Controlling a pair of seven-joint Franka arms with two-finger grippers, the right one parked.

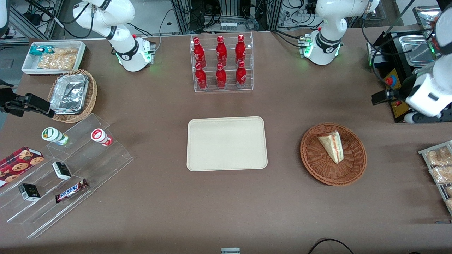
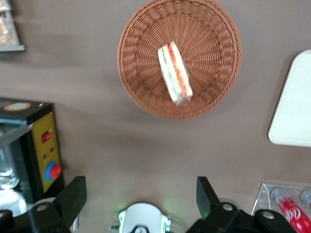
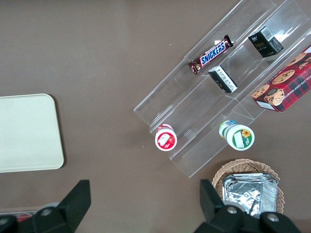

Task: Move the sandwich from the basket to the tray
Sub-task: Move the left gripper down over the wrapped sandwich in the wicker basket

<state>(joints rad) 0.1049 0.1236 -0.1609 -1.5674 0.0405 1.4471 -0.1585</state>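
Nothing is done yet: the triangular white-bread sandwich lies in the round reddish-brown wicker basket, the flat beige rectangular tray holds nothing, and the pincer hovers high above the desk, fingers apart.

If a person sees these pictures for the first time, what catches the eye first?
The sandwich lying in the reddish-brown wicker basket stands out, beside the bare beige tray. Red bottles fill a clear rack farther from the front camera. The open claw hangs high above the table, apart from the basket.
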